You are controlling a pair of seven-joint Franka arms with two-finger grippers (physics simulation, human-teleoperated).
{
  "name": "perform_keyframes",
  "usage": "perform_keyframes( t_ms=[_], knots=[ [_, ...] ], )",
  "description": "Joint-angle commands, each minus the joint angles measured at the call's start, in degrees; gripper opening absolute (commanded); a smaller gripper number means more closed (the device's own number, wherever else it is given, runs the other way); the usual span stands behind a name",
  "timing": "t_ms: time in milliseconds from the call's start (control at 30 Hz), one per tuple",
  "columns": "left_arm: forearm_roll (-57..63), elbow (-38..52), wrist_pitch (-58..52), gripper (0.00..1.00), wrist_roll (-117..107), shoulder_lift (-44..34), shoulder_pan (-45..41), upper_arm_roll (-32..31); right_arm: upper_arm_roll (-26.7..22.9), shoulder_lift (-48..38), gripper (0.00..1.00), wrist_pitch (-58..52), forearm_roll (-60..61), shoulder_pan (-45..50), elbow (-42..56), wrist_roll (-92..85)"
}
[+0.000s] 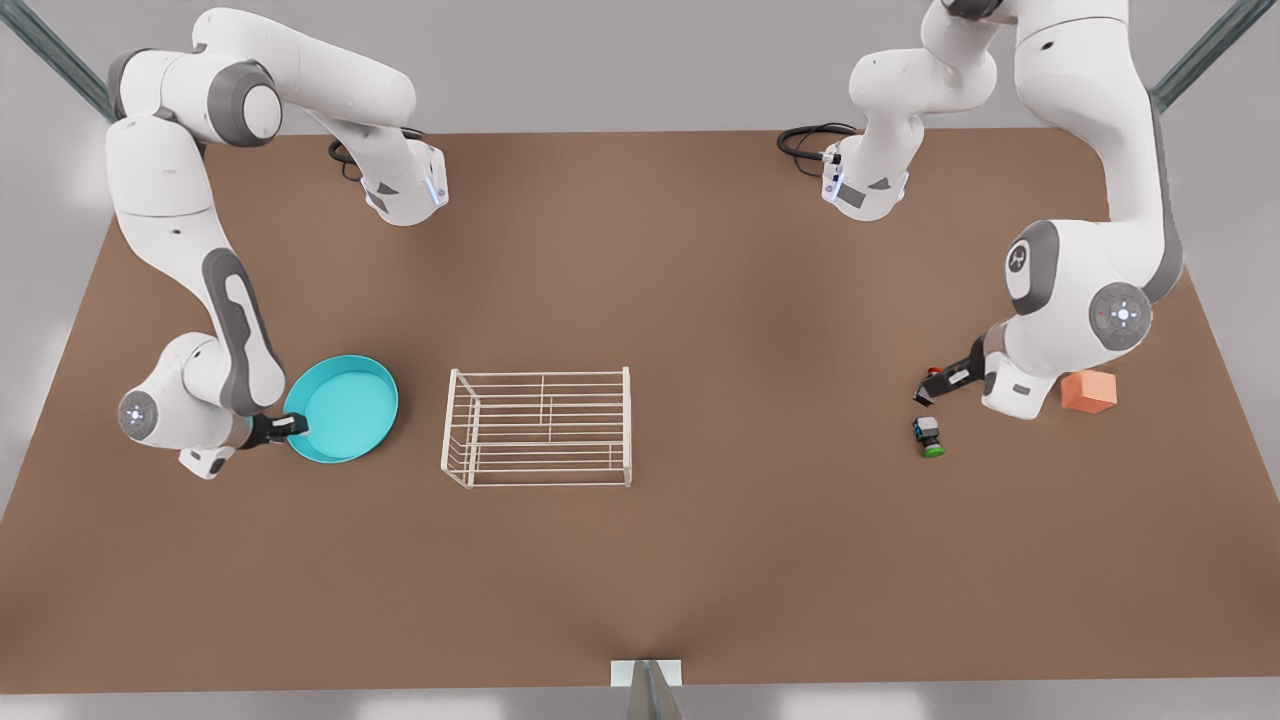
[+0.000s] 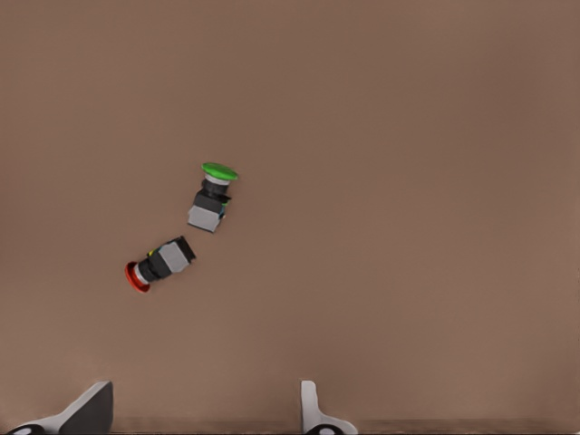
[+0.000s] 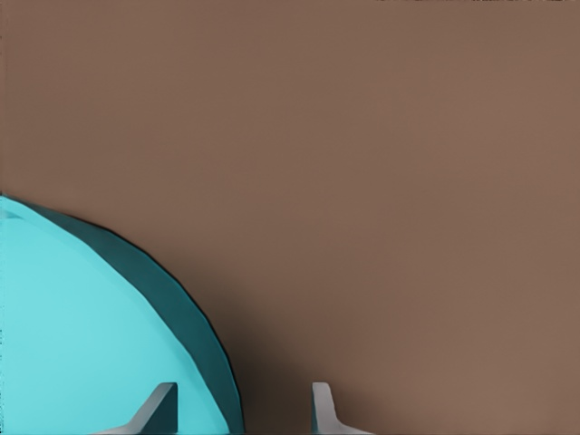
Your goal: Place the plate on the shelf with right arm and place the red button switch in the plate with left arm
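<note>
The turquoise plate (image 1: 345, 407) lies on the table at the front view's left, a little apart from the white wire shelf (image 1: 540, 427). My right gripper (image 1: 291, 428) is open at the plate's near edge, with one finger inside the plate (image 3: 82, 335) and the other outside its rim. The red button switch (image 2: 159, 264) lies on its side beside a green-capped switch (image 2: 212, 196). My left gripper (image 2: 204, 417) is open a short way from the red button switch (image 1: 934, 371), which is not between its fingers (image 2: 91, 410).
An orange cube (image 1: 1089, 391) sits just past the left arm's wrist at the front view's right. The green-capped switch (image 1: 930, 437) lies close in front of the left gripper (image 1: 928, 388). Bare brown table (image 1: 780, 420) separates the shelf from the switches.
</note>
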Motion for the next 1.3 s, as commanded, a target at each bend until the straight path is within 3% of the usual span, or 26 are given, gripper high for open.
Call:
perform_keyframes(
  t_ms=[0,100,267,367,467,600,667,800,1067,1167,1267],
  knots=[
    [0.2,-0.4,-2.9,1.0,27.4,-0.1,2.5,-0.5,0.3,-0.1,0.63,-0.7,1.4,0.0,0.0,-7.0],
    [5.5,-3.0,5.8,1.0,59.7,-0.3,3.3,-0.5,0.6,-0.3,0.58,-2.8,2.8,-0.1,0.0,-7.0],
    [1.5,-10.4,18.6,1.0,80.1,-3.0,1.1,-1.4,0.6,-0.3,0.52,-2.8,2.8,-0.4,0.2,-7.6],
    [1.6,-21.0,25.1,1.0,80.1,-8.6,-0.6,-1.7,0.7,-0.3,0.47,-2.8,2.5,-0.4,0.3,-7.5],
    [1.6,-21.4,25.7,1.0,79.3,-7.6,-0.4,-1.6,0.7,-0.3,0.37,-2.8,2.3,-0.7,0.7,-7.6],
    [1.7,-22.8,27.4,1.0,77.2,-7.3,0.3,-1.5,0.7,-0.3,0.31,-2.8,2.2,-0.9,0.9,-7.6],
    [5.2,-29.7,36.4,0.98,79.0,-8.4,3.2,-0.9,0.7,-0.4,0.28,-2.8,2.1,-0.8,0.9,-7.6],
    [4.9,-29.7,37.7,0.97,89.6,-6.0,11.4,-0.9,0.7,-0.6,0.19,-4.2,2.2,-0.7,1.5,-8.2],
    [3.9,-29.8,36.8,1.0,86.5,-4.6,14.9,3.0,0.7,-3.7,0.18,-10.4,2.5,-0.6,3.2,-8.4],
    [3.9,-36.2,48.8,1.0,81.4,-2.0,11.9,2.6,0.8,-5.1,0.18,-12.9,2.7,-0.7,3.8,-9.0],
    [3.9,-36.4,51.3,1.0,81.7,-0.6,11.9,2.7,1.2,-7.5,0.18,-19.7,4.1,-0.7,5.4,-9.2]
  ],
)
